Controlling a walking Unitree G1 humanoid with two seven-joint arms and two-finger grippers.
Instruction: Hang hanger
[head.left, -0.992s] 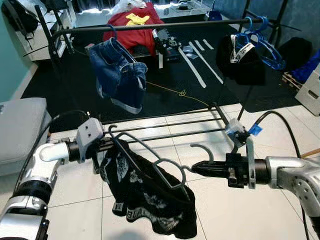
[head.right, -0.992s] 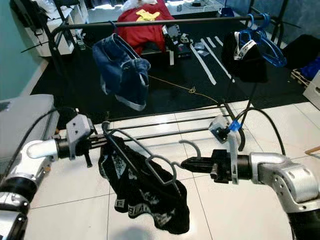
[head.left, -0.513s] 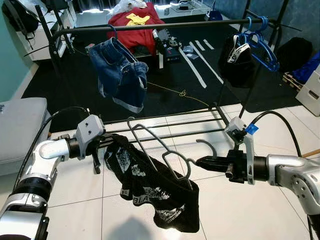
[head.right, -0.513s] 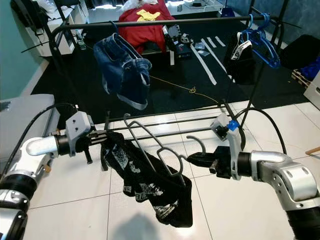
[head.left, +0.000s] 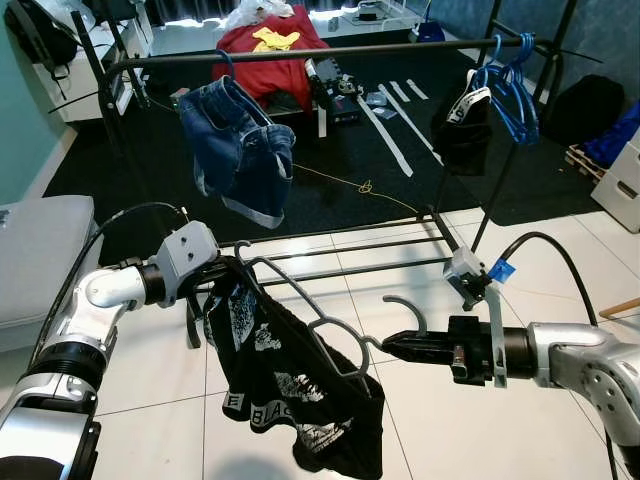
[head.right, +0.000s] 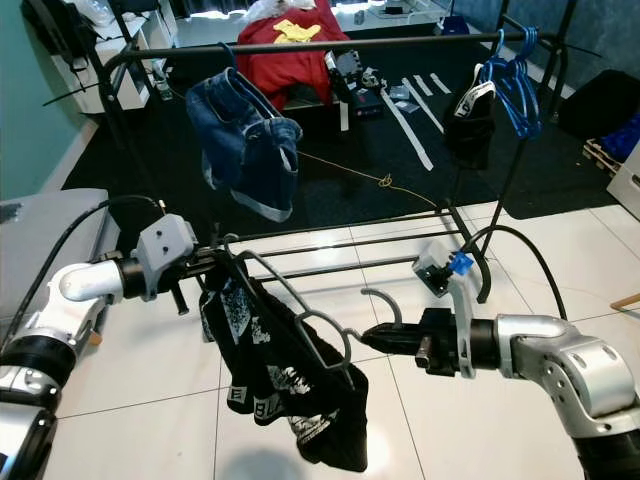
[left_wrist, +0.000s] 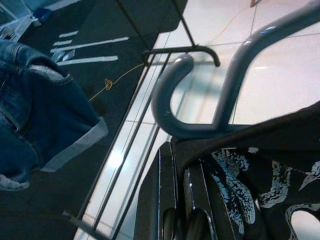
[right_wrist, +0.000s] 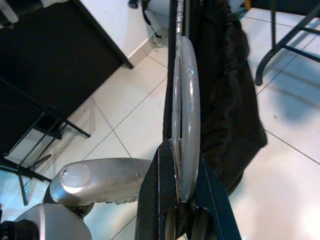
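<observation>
Hanger (head.left: 310, 320) still low; two grippers (head.left: 388, 345) (head.left: 215, 283) clamp it.

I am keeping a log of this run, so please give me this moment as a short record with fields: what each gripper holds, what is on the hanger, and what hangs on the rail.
left gripper: shut on the black garment at the hanger's far end
right gripper: shut on the grey hanger near its hook
hanger state: held between both arms, low over the tiled floor, not yet on the rail
clothes rail: carries denim shorts, blue hangers and a dark garment
</observation>
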